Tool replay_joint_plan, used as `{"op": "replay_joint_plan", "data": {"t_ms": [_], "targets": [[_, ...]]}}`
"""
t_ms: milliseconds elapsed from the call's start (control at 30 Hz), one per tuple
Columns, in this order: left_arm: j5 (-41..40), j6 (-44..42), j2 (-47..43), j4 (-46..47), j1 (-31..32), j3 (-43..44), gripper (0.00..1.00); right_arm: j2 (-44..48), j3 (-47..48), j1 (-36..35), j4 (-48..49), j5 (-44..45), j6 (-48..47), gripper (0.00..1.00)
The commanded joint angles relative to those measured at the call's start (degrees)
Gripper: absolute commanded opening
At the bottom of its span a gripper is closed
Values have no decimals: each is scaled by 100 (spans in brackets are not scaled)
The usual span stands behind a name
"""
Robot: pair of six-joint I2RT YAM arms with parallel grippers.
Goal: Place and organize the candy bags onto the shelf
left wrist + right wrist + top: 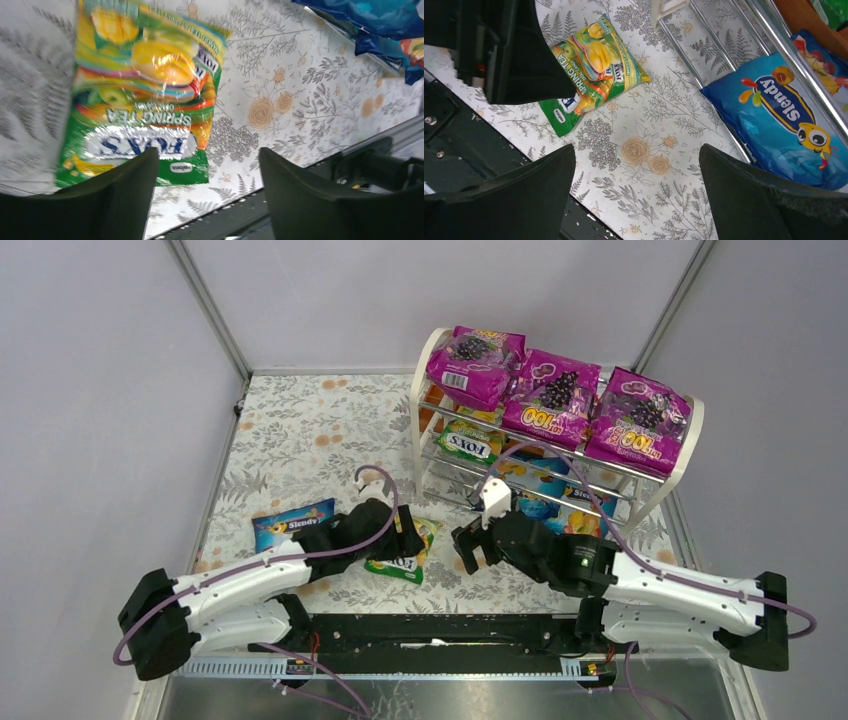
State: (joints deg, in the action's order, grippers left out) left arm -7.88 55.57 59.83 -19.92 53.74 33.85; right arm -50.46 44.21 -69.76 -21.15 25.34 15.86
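The shelf [421,410] stands at the back right. Three magenta bags [552,398] lie on its top tier, a FOX'S bag [470,445] on the middle tier and blue Slendy bags [548,504] on the bottom tier. On the table lie a green-yellow FOX'S bag [408,555] and a blue Slendy bag [293,523]. My left gripper [405,532] is open just above the loose FOX'S bag [145,100], at its near edge and empty [209,165]. My right gripper [470,548] is open and empty over bare table [636,160], between the FOX'S bag [594,70] and a shelved Slendy bag [784,115].
A floral cover [300,430] lies over the table. A black rail [430,630] runs along the near edge. The left gripper's dark body [509,50] shows at the right wrist view's top left. Chrome bottom rods [704,55] run beside the Slendy bag.
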Motion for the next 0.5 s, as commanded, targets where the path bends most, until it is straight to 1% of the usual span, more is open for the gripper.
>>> {"op": "replay_joint_plan", "data": {"t_ms": [0,100,133,167,233,300,333,400,467], "targets": [[-751,-1038,-719,-211,-1,729,83,-500,553,-20,-148,157,-406,100],[-1667,-1606,-1280,-577,-29,902,95,-844,634,-20,75,-211,-824,100],[-1850,-1633,-1381,-661,-100,844,98,-975,652,-20,184,-350,-951,100],[-1821,-1626,-1405,-723,-211,771,99,-1134,677,-20,321,-463,-1052,100],[-1208,-1425,-1302,-802,-612,568,99,-1452,750,-20,573,-593,-1185,100],[-335,-1164,-1107,-650,-934,239,99,-1736,814,-21,862,-737,-1267,100],[-35,-1043,-1010,-558,-1030,70,99,-1868,833,-20,1032,-813,-1298,100],[286,-850,-921,-383,-1147,-225,99,-2106,841,-22,1343,-958,-1326,100],[380,-726,-981,-93,-1163,-550,99,-2296,856,-17,1561,-1107,-1323,100]]}}
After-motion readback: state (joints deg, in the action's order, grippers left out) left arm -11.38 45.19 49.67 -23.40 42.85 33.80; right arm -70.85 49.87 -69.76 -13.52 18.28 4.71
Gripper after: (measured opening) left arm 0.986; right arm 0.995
